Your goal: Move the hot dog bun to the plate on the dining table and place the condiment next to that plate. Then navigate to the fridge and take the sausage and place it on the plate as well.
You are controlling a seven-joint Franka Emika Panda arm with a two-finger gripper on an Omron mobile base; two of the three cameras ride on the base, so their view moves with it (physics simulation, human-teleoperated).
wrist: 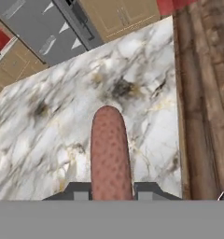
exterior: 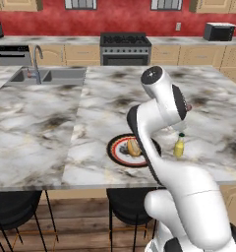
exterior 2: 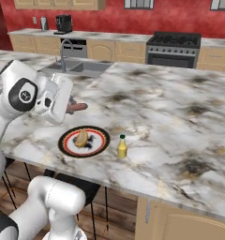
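My gripper (exterior 2: pixel 70 106) is shut on the reddish-brown sausage (exterior 2: pixel 79 107), held level above the dining table (exterior 2: pixel 170 117) just up and left of the plate (exterior 2: pixel 63 141). In the hand view the sausage (wrist: pixel 110 154) sticks out from between the fingertips (wrist: pixel 81 191) over the marble (wrist: pixel 48 135). The hot dog bun (exterior 2: pixel 81 138) lies on the red-rimmed plate (exterior: pixel 117 142). The yellow condiment (exterior 2: pixel 122 146) stands upright just right of it. From the left, the arm hides most of the hand; the bun (exterior: pixel 134 147), condiment (exterior: pixel 179 145) and the sausage tip (exterior: pixel 189 106) show.
An inset steel sink (exterior: pixel 46 76) with a faucet (exterior: pixel 37 61) lies at the table's far left. Black stools (exterior: pixel 12 204) stand under the near edge. A stove (exterior 2: pixel 173 47) and wood cabinets line the back wall. The hand view has the table edge, then wood floor (wrist: pixel 207 93).
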